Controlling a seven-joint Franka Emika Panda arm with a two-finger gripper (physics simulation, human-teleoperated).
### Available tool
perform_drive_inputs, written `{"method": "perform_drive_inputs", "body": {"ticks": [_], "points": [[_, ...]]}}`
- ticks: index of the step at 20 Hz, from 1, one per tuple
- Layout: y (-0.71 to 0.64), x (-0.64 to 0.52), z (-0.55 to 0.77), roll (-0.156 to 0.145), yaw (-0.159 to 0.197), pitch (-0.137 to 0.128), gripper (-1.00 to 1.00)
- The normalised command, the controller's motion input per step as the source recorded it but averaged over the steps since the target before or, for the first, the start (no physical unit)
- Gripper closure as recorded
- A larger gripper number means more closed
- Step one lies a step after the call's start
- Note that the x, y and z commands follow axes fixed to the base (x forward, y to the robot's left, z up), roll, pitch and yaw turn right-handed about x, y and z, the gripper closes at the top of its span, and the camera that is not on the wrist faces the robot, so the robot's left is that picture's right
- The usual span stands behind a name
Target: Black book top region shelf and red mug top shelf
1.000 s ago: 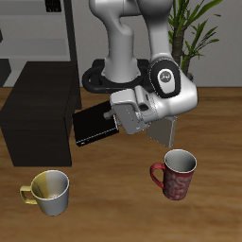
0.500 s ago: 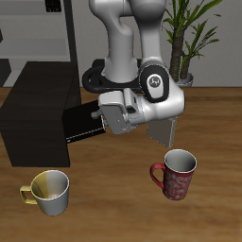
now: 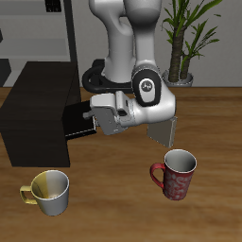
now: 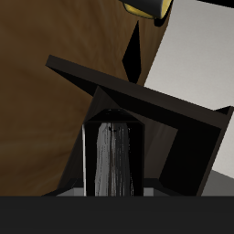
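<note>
My gripper [image 3: 93,121] is clenched on the black book [image 3: 77,121], a thin flat slab held level in the air with its far end inside the opening of the shelf [image 3: 33,104]; my fingers are mostly hidden behind the wrist housing. The red mug [image 3: 175,175], mottled dark with a whitish, empty inside, stands on the table [image 3: 113,208] at five o'clock from the gripper. A yellow-and-cream mug [image 3: 49,191], also empty, sits at seven o'clock.
</note>
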Motion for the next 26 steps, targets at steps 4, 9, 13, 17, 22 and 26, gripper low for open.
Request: {"method": "perform_drive_inputs", "body": {"ticks": [4, 9, 13, 17, 22, 26], "points": [[-0.11, -0.04, -0.01, -0.008, -0.016, 0.035, 1.0], [-0.15, 0.03, -0.08, -0.016, -0.009, 0.056, 1.0], [-0.19, -0.01, -0.05, -0.037, -0.007, 0.027, 1.0], [-0.2, 0.0, -0.09, -0.03, -0.001, 0.032, 1.0], [-0.26, -0.01, -0.12, -0.032, -0.019, 0.069, 1.0], [-0.22, 0.02, -0.09, -0.02, -0.021, 0.055, 1.0]]}}
